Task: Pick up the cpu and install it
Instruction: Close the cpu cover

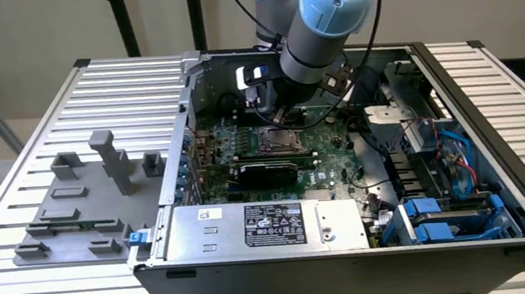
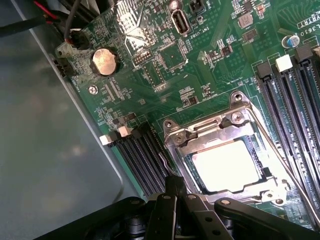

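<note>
Sitting flat in the socket [image 2: 227, 150], the cpu [image 2: 225, 165] (light, stiff, fragile; hold by edges) lies at about two o'clock from the closed, empty pincer [image 2: 175, 192].

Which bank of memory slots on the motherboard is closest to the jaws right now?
The bank with white end latches, beside the CPU socket toward the case wall. It runs right up to the gripper; the other bank lies across the socket.

Open PC case [image 1: 498, 189] on slatted table [image 1: 121, 81]; grey fixture blocks [image 1: 85, 200] at exterior view's left; coin battery [image 2: 104, 61] on motherboard [image 2: 200, 60].
</note>
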{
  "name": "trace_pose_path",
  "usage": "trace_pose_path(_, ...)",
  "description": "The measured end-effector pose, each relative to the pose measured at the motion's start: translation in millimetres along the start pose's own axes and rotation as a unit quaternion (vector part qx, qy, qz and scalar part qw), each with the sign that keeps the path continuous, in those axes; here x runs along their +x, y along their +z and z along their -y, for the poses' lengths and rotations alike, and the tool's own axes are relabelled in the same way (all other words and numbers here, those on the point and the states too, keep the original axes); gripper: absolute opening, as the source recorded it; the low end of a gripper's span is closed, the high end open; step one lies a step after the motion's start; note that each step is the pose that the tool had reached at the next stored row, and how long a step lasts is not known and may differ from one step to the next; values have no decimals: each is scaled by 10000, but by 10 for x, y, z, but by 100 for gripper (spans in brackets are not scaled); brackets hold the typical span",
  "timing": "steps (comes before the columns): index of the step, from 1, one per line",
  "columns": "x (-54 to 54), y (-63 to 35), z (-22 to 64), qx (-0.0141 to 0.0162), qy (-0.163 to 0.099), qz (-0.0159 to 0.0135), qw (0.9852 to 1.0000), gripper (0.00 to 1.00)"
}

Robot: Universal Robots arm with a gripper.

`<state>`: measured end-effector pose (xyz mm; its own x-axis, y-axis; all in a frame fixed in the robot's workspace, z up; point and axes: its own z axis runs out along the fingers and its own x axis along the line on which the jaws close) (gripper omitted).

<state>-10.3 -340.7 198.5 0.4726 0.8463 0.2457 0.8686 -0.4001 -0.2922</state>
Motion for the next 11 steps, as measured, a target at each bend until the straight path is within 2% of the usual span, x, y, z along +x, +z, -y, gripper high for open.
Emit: trace_pose_path(11, -2, 19, 52, 0, 3, -2, 10000, 11)
